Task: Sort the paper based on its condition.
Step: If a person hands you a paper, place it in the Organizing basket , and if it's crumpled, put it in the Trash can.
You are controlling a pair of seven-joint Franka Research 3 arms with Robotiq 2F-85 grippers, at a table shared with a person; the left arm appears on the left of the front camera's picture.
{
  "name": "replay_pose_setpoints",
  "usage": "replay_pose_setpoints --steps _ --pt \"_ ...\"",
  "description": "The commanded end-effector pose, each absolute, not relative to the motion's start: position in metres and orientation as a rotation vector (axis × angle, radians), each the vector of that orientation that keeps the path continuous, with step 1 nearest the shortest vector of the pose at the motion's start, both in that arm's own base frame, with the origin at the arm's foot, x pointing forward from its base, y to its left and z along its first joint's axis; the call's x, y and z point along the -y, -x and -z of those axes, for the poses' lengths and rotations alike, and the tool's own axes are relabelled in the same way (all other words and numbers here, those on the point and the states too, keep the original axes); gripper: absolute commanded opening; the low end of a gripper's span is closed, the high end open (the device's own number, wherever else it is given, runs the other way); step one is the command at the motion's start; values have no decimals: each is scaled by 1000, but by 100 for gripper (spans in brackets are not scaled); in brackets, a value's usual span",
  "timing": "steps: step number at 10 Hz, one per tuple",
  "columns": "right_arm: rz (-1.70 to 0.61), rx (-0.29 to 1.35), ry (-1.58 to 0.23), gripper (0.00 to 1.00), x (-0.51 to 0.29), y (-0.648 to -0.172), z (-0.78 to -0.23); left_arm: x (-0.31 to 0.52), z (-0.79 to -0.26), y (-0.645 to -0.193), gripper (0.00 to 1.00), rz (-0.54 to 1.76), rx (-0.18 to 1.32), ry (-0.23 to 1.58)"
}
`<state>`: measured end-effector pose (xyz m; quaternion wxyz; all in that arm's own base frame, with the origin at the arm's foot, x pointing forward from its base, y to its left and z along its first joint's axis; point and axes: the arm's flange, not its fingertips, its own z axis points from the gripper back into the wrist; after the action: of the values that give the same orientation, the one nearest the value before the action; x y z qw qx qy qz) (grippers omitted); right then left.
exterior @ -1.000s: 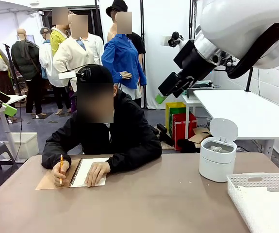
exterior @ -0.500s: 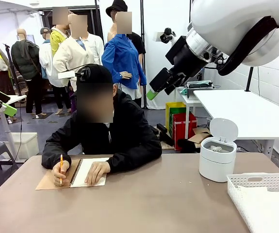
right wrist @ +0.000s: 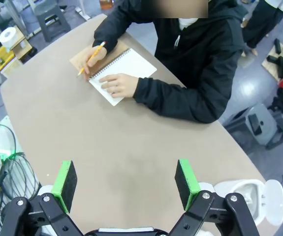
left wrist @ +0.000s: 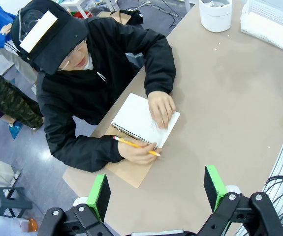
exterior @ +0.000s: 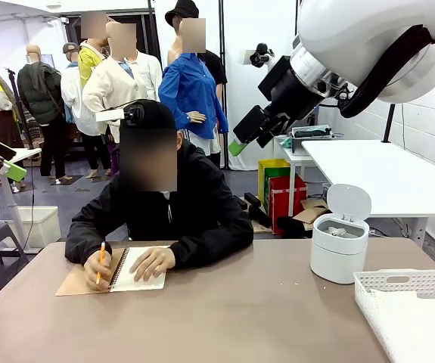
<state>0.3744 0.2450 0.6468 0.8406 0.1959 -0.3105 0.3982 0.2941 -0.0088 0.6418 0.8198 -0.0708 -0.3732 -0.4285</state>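
Having shifted only slightly since a second ago, the right claw point(exterior: 238, 145) now hangs high at about 1 o'clock over the counter point(exterior: 247, 318), above the person point(exterior: 194, 212), whose pencil point(exterior: 100, 265) has shifted slightly by the notebook point(exterior: 138, 274).

Both claws are released. The right one's pads stand wide apart with nothing between them, and the left claw point(left wrist: 157, 189) likewise hovers empty at the far left, beside the person.

As for the paper point(exterior: 421, 329), what looks like flat white sheets lies in the basket point(exterior: 399, 277) at 4 o'clock. Pale lumps, possibly wads, sit in the open-lidded bin point(exterior: 340, 261) at 3 o'clock, though they are too small to be sure of. The counter between them is bare.

Judging from this, some pieces may already be sorted. The next one waits on the person, who has a hand resting on a page bound in the notebook.
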Motion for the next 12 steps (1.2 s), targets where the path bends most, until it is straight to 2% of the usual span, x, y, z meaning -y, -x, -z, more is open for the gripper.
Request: replay_pose_setpoints --steps 1,12 --pt "-842 656 -413 100 -245 -375 -647 8 -642 -295 100 906 803 146" --pt "-842 656 -413 100 -245 -375 -647 8 -642 -295 100 906 803 146"
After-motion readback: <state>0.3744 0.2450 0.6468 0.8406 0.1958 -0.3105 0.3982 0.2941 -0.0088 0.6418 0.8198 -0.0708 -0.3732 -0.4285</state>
